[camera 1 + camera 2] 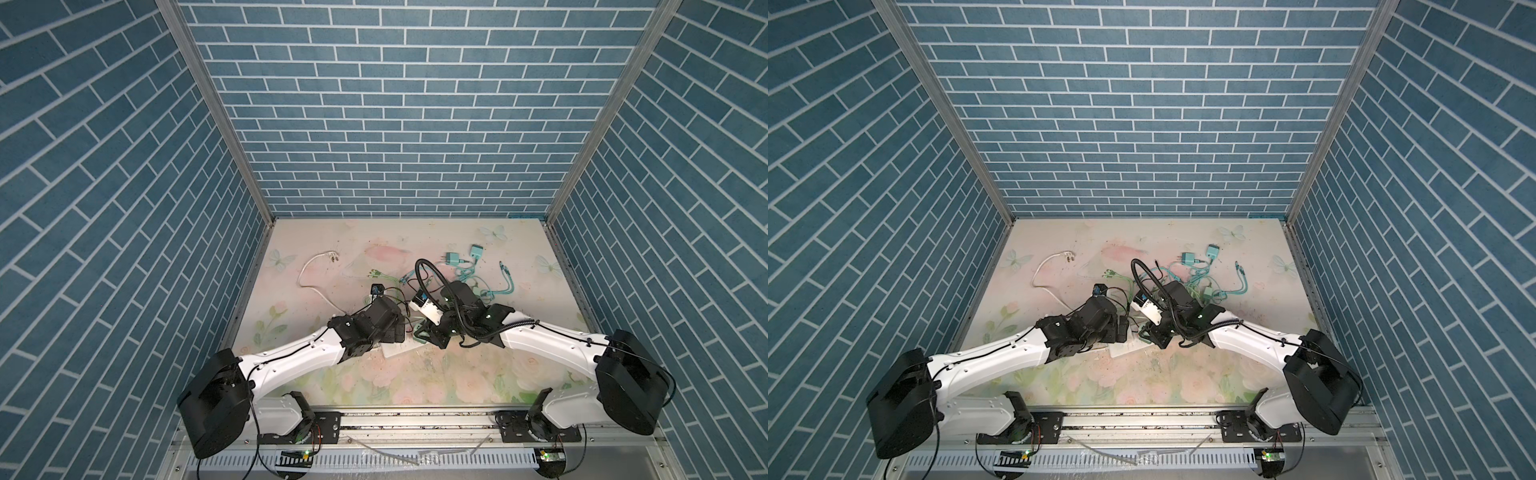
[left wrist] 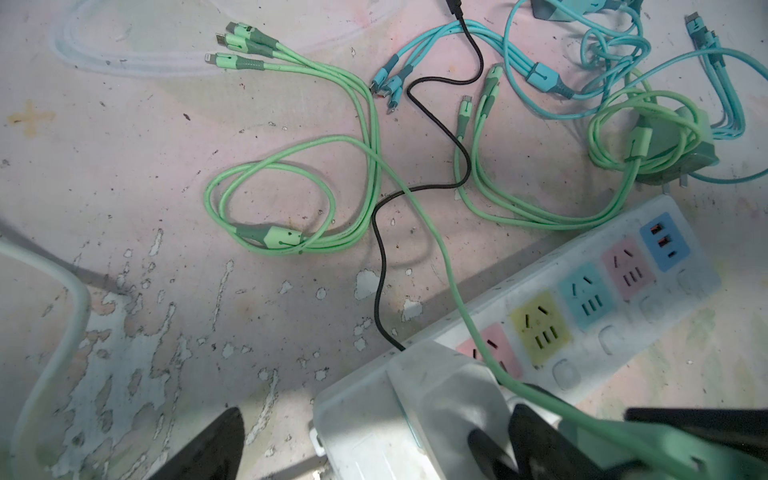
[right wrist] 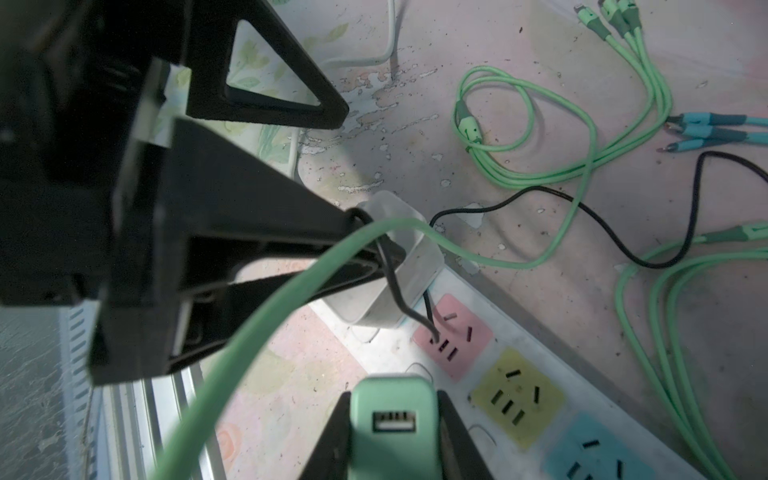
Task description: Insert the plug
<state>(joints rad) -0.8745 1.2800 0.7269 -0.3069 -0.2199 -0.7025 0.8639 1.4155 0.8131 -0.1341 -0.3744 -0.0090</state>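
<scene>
My right gripper (image 3: 395,415) is shut on a green plug (image 3: 395,424). Its empty USB port faces the right wrist camera and its prongs are hidden. The plug hangs just above a white power strip (image 3: 490,432), near the pink socket (image 3: 453,336); yellow (image 3: 517,399) and blue (image 3: 598,453) sockets follow. My left gripper (image 2: 374,415) is open and straddles the strip's end (image 2: 361,415), where a white adapter (image 2: 440,386) sits. One of its fingers (image 3: 257,249) touches that adapter. In both top views the two grippers (image 1: 401,328) (image 1: 428,336) meet over the strip (image 1: 1123,349).
A green cable (image 2: 457,282) runs across the strip and over my left finger. A black cable (image 2: 415,187) ends on the pink socket. Loose green cables (image 2: 291,199), blue cables (image 2: 540,75), another green charger (image 2: 673,145), teal chargers (image 1: 455,259) and a white cable (image 1: 311,274) lie behind.
</scene>
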